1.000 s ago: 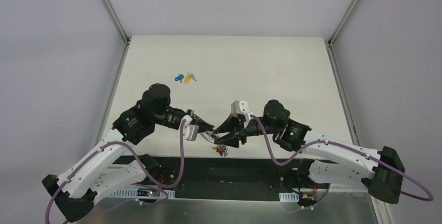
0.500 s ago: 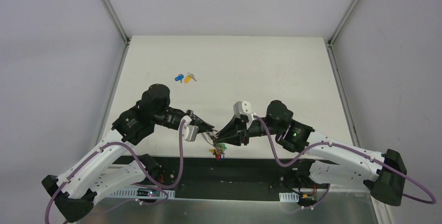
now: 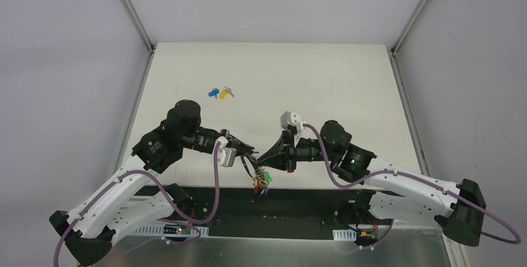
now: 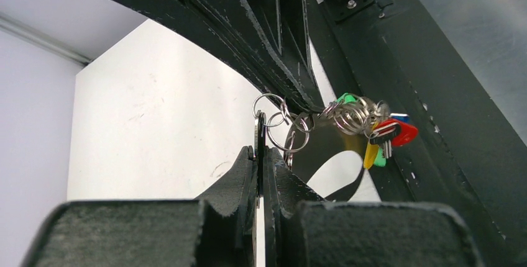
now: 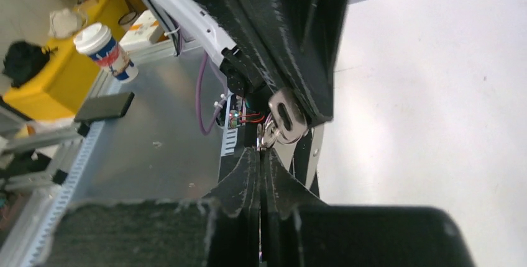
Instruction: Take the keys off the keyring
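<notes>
Clamped on keyring (image 4: pixel 292 131) w/ both L tool (image 4: pixel 259 155) and R tool (image 5: pixel 260 152); just rolled R closer, letting keys (image 4: pixel 379 136) dangle lower. Prob two freed already.

left tool (image 4: pixel 258 150) and right tool (image 5: pixel 260 150) crowd the keyring (image 4: pixel 349 117); table with two keys on it lies beyond them.

We are looking at a robotics lab test cell: a white table (image 3: pixel 323 81) boxed in by plain panels (image 3: pixel 62 62) on aluminium posts (image 3: pixel 129 9). Beyond it we see a paper cup (image 5: pixel 103 49) and a yellow bin (image 5: pixel 59 77) amid workshop clutter.
</notes>
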You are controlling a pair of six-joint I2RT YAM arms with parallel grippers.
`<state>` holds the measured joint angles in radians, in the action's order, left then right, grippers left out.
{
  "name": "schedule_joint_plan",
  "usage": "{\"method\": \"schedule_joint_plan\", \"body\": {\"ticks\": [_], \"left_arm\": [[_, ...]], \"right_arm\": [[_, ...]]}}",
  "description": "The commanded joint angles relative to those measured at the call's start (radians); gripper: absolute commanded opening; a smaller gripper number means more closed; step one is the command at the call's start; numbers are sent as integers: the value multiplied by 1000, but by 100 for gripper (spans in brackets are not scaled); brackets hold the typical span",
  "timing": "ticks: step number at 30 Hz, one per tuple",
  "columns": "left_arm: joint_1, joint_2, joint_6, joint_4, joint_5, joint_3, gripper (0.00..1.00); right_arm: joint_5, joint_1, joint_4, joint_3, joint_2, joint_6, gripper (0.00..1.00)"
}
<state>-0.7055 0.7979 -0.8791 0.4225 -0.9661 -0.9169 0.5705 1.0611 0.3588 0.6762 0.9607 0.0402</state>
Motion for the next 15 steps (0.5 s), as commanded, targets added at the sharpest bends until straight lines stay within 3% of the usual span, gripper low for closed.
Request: {"method": "schedule_joint_plan", "body": {"ticks": [1, 5, 10, 15], "left_arm": [[6, -31, -11, -61, 23, 10, 0], [6, -43, -8, -78, 73, 30, 0], [0, 1, -34, -87, 134, 63, 0], [-20, 109, 18, -116, 187, 62, 0]], "right_arm": [[-162, -20, 64, -17, -45, -264, 0], [-303, -92, 99, -101, -81, -467, 0], [-522, -163, 365, -282, -118, -737, 0], [-591, -167, 423, -290, -76, -764, 0]]}}
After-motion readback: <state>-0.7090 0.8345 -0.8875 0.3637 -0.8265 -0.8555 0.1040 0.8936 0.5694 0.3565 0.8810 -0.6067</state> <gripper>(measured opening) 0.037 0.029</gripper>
